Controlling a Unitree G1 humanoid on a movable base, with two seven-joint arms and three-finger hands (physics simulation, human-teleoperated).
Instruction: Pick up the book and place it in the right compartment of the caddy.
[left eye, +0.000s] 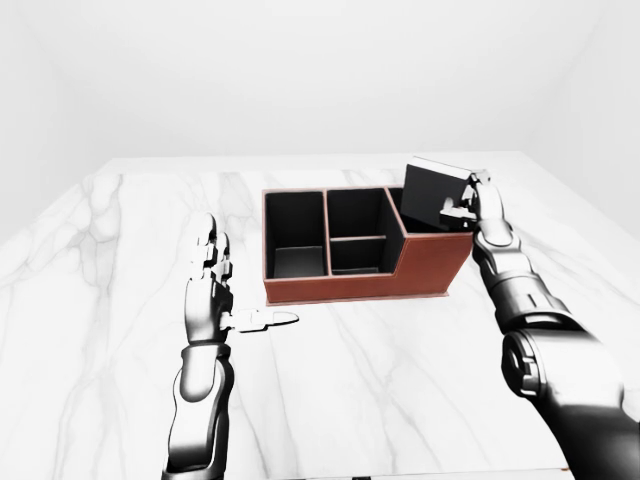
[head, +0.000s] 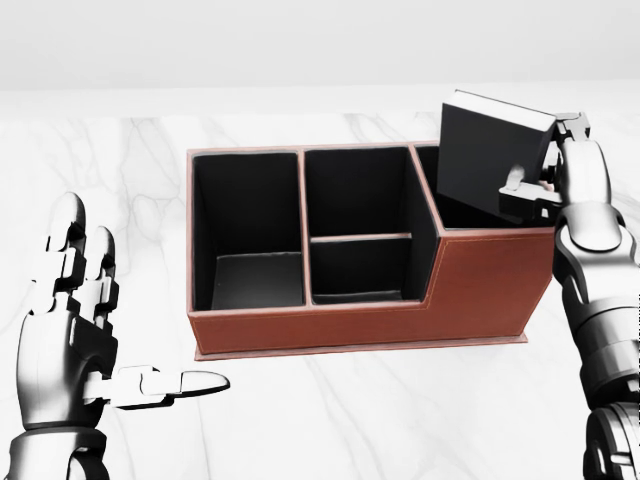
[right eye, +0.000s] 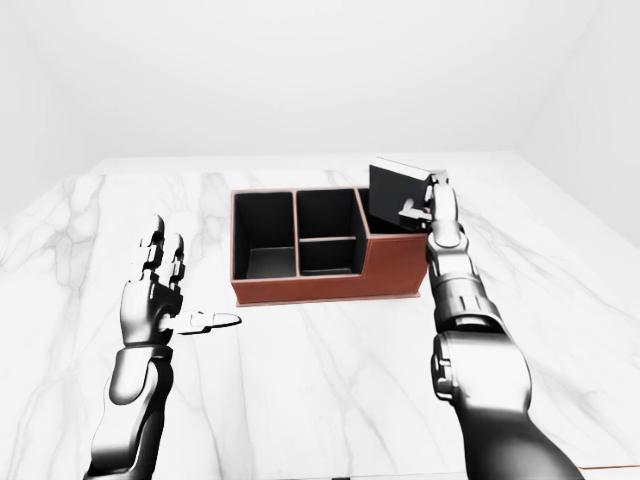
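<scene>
So the right hand (head: 545, 180) is clamped on the black book (head: 490, 155), which sits tilted with its lower end dipped into the right compartment of the brown caddy (head: 480, 290) on the white marble table (head: 400, 410). The left hand (head: 80, 320) hangs spread wide, well clear on the head view's left. No readable writing anywhere, and the caddy wall hides the book's bottom edge.

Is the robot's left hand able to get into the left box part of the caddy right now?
Probably yes: the left hand is open and holds nothing, and the caddy's left compartment is open-topped and empty.
</scene>
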